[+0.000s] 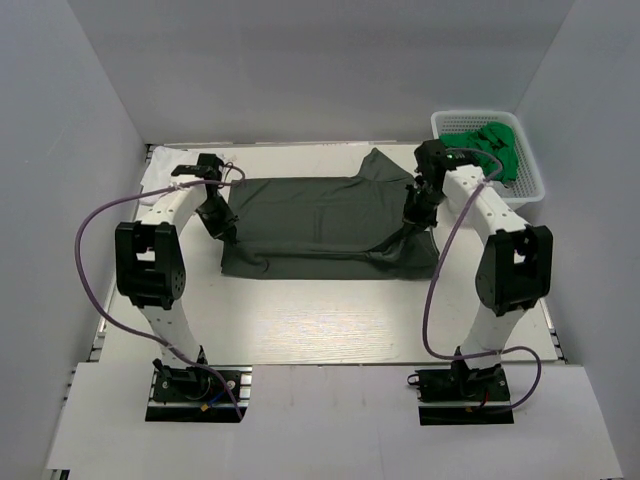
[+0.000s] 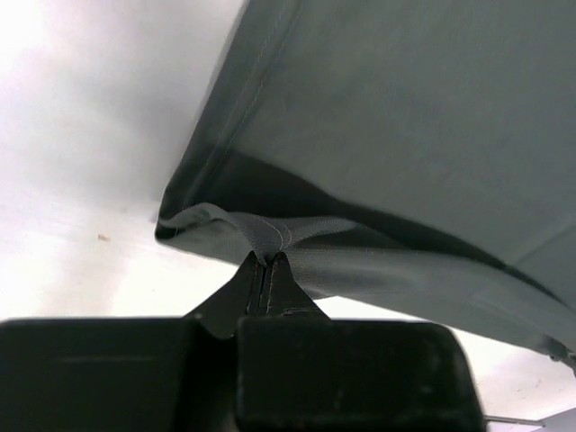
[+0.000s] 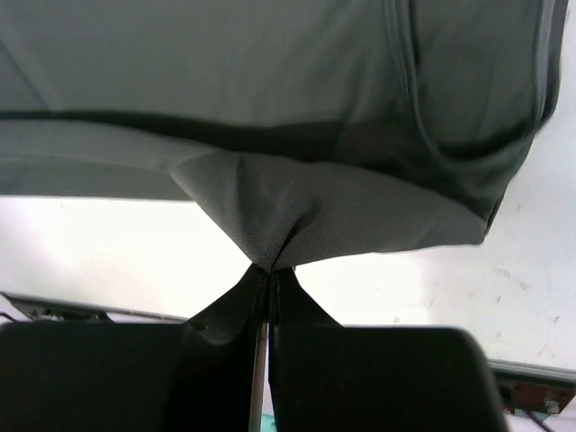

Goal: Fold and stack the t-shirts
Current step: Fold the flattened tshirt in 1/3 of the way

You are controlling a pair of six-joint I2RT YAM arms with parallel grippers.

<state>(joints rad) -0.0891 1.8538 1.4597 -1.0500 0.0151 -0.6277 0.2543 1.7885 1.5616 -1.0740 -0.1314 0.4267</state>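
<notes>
The table (image 1: 300, 320) carries one dark tee (image 1: 320, 215), folded in half lengthwise across its middle and lying sideways between the arms, with one sleeve poking toward the far edge. Behind it at the right stands one basket (image 1: 527, 190) holding a heap of green cloth (image 1: 490, 140), and at the far left corner a strip of one white tee (image 1: 160, 170) shows (most of it hidden by the left arm). Both grippers are clenched on the dark tee: the left gripper (image 2: 267, 261) pinches a small pleat at the near left corner, and the right gripper (image 3: 268, 268) nips a peak of cloth at the near right corner, which is raised a little off the table. The step in hand looks like shifting and straightening the folded tee on the table. To do it well, I would raise both corners together at the same height, keep the edge between them lightly taut without stretching it, shift the tee straight, and lay it down square on the table. Count: two arms, two grippers, two tees, one basket.
</notes>
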